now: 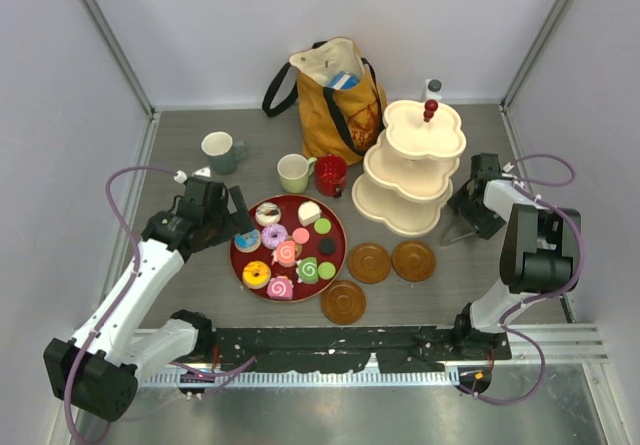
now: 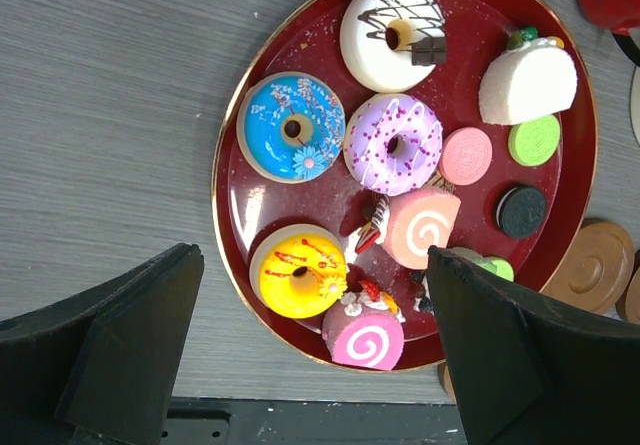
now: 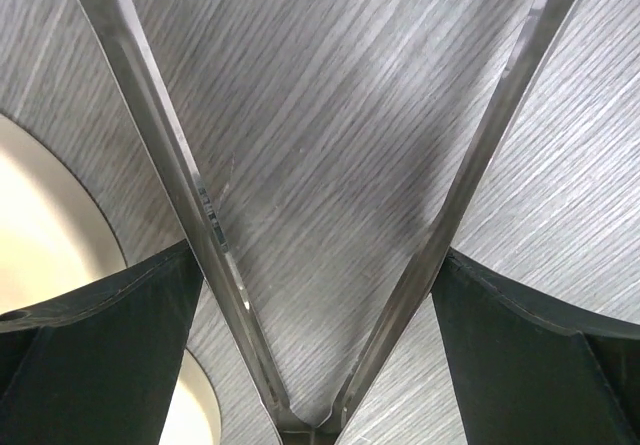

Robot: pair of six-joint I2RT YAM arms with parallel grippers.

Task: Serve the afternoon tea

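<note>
Donuts [image 2: 393, 143] on red tray [image 2: 305, 50], green macaron [image 2: 495, 263] half behind wide-apart left end effector [image 2: 315, 263]; right end effector [image 3: 318, 255] apart too

A lab test cell: white panels [image 1: 330, 15] in metal framing [image 1: 110, 40] enclose a grey table [image 1: 190, 125]

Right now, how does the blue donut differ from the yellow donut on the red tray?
The blue donut carries white blossoms; the yellow donut has red drizzle. The blue donut lies beside the purple donut; the yellow donut lies against the bright pink roll cake. Both lie flat on the red tray.
</note>
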